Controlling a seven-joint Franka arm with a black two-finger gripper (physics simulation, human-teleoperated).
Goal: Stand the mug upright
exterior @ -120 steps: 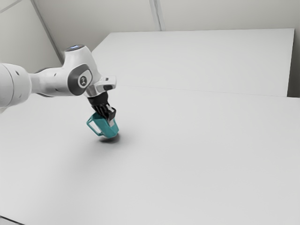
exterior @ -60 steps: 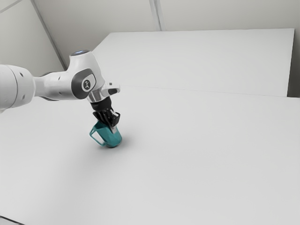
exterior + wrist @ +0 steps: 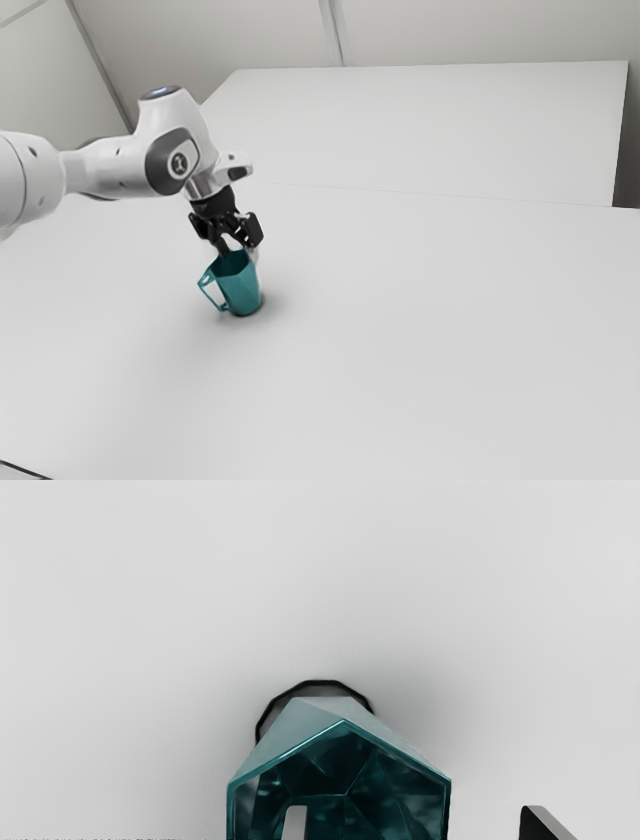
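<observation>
Arm: we reach in with our arm from the exterior view's left, its hand angled down over the mug.
Gripper: we have our gripper wide, right at the mug's mouth, with nothing clamped in it.
Fingers: we see one finger over the mug's opening and the other finger outside, apart from the wall of the mug.
Mug: we see the teal mug below our gripper, on the table, base down and mouth up; it looks close to upright, though we cannot tell whether a slight lean remains.
Handle: we find the handle on the mug's side toward the exterior view's left.
Table: we work over a plain, pale table.
Wall: we see a grey wall beyond it.
</observation>
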